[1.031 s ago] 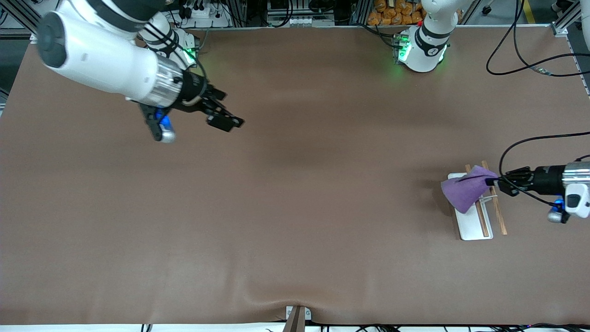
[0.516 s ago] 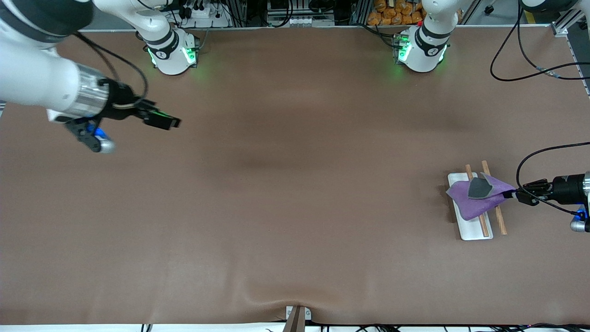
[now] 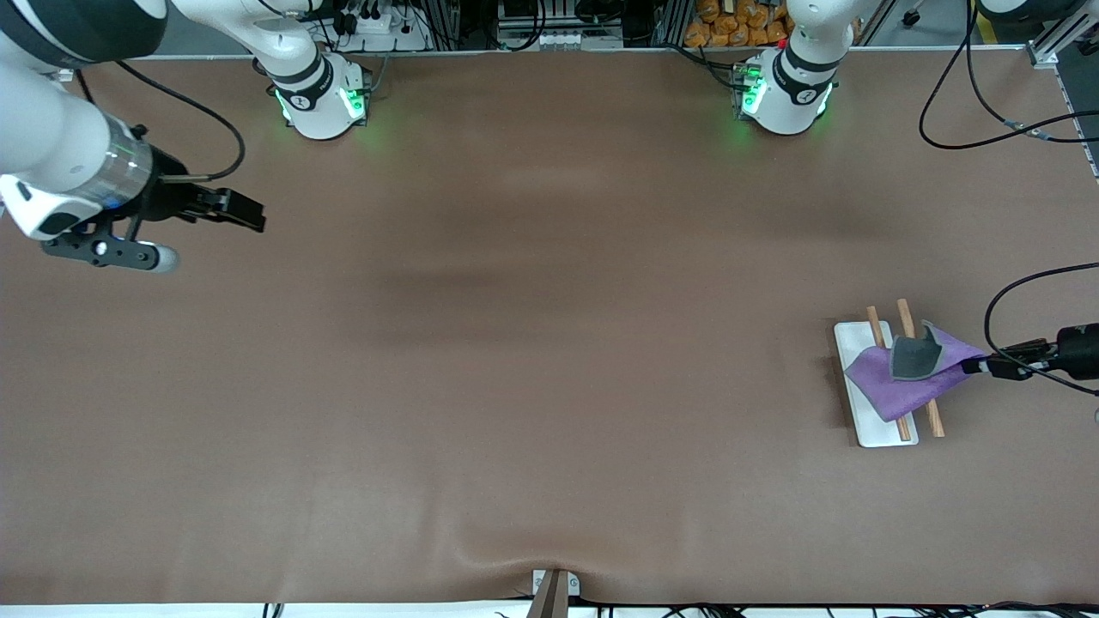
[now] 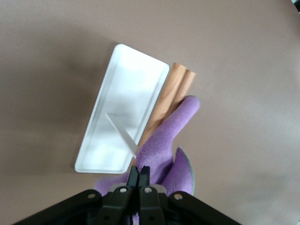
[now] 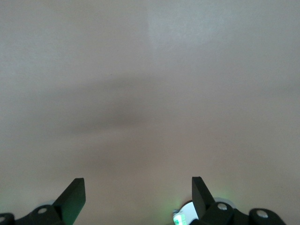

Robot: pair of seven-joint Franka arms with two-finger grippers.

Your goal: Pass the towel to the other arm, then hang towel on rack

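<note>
Front view gives us one towel (image 3: 901,388), soft purple with a grey fold, draped over the two wooden rods of one white-based rack (image 3: 863,412) at the left arm's end of the worktop (image 3: 549,343). Our left claw (image 3: 974,366) pinches its corner. Our right claw (image 3: 253,215) hangs spread, empty, over its end.

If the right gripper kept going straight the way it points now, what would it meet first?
The bare table top: the right gripper, open, points almost straight down at it. The towel and rack lie nearer the front camera, likely off its line; depth is unclear.
</note>
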